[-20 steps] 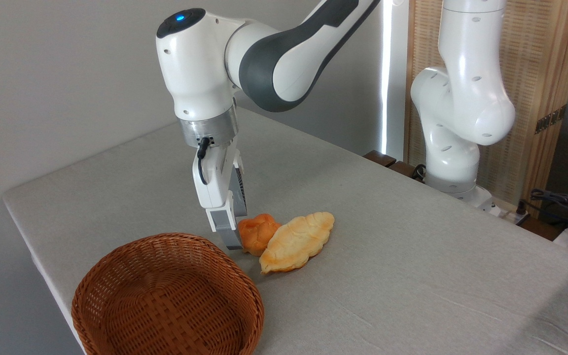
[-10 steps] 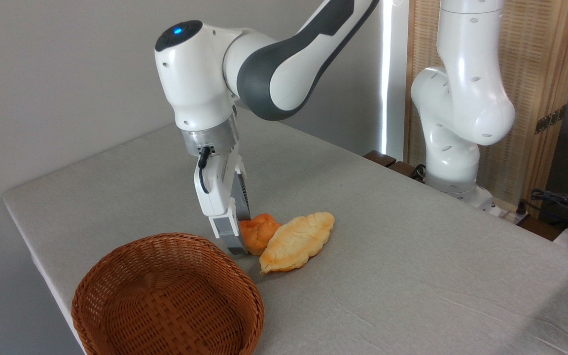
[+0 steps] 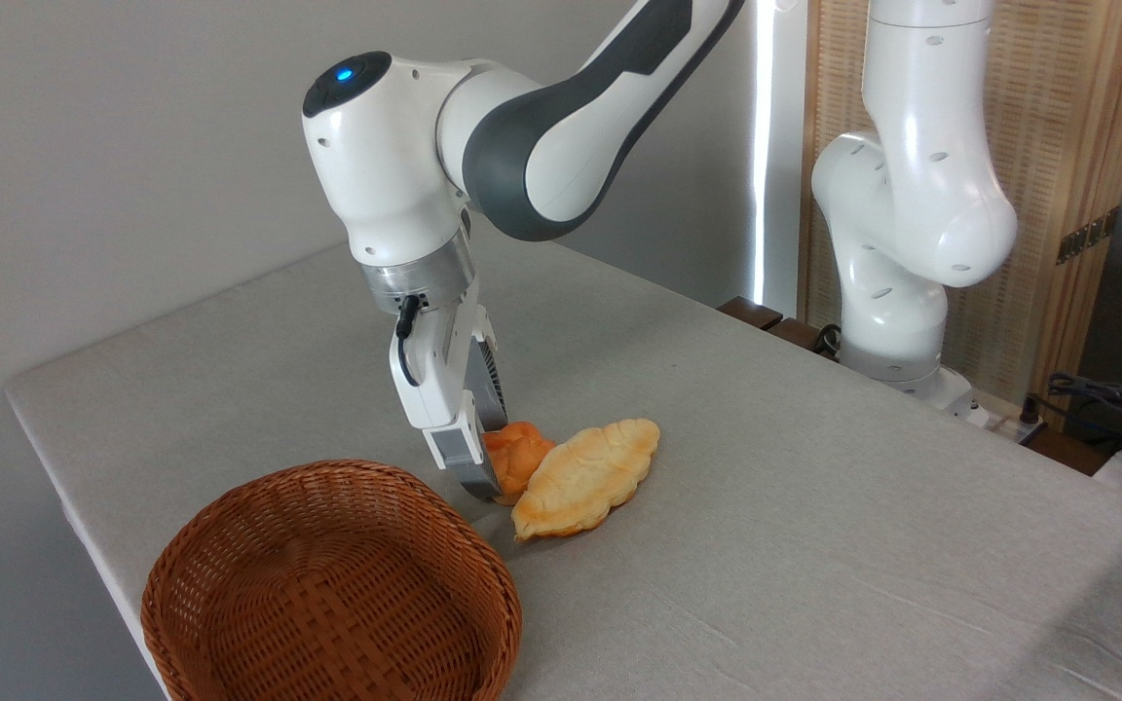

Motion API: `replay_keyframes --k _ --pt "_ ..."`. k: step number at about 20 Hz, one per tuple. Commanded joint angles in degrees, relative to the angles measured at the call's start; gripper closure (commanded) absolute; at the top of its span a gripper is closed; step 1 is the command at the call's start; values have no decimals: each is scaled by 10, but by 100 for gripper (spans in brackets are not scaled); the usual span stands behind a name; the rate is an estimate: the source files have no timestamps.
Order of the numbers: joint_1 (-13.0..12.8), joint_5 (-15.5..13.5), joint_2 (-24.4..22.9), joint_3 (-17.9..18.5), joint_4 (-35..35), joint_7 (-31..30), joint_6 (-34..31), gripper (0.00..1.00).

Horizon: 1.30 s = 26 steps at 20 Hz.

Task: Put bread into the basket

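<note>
The bread (image 3: 525,454), a small deep orange bun, lies on the grey table just behind the right rim of the basket (image 3: 230,545), a round reddish-brown wicker bowl with nothing in it. My gripper (image 3: 503,480) points down over the bun. Its near finger (image 3: 468,462) covers the bun's left side and reaches almost to the table. The far finger shows behind the bun's left side. The jaws look spread with the bun between them, and the bun rests on the table.
A pale yellow croissant-shaped pastry (image 3: 588,475) lies against the bun's right side. The arm's white base (image 3: 897,321) stands at the table's far right edge, with cables (image 3: 1106,399) beyond it. The table's left edge runs close past the basket.
The gripper has come down and shifted right a little, so its near finger now overlaps more of the bun's left side. The bun, the pastry and the basket have not moved.
</note>
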Motion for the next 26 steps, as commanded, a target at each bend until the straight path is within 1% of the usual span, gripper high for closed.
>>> replay_keyframes --k 1,5,7,8,9,10,11,12,13,15,26 --pt "-4 5 -5 3 -2 12 -14 0" --pt "-4 5 -5 3 -2 13 -20 0" --pt "-4 21 -4 3 -2 17 -20 6" --pt "-4 40 -3 2 -2 17 -21 10" --pt "-4 45 -2 3 -2 17 -22 23" --pt "-4 45 -1 3 -2 17 -22 31" --pt "-4 45 -1 2 -2 16 -22 44" --pt "-4 45 -1 2 -2 15 -22 50" --pt "-4 45 -1 2 -2 13 -22 62" --pt "-4 44 -1 2 -2 12 -22 70" --pt "-4 41 -4 2 1 9 -22 70"
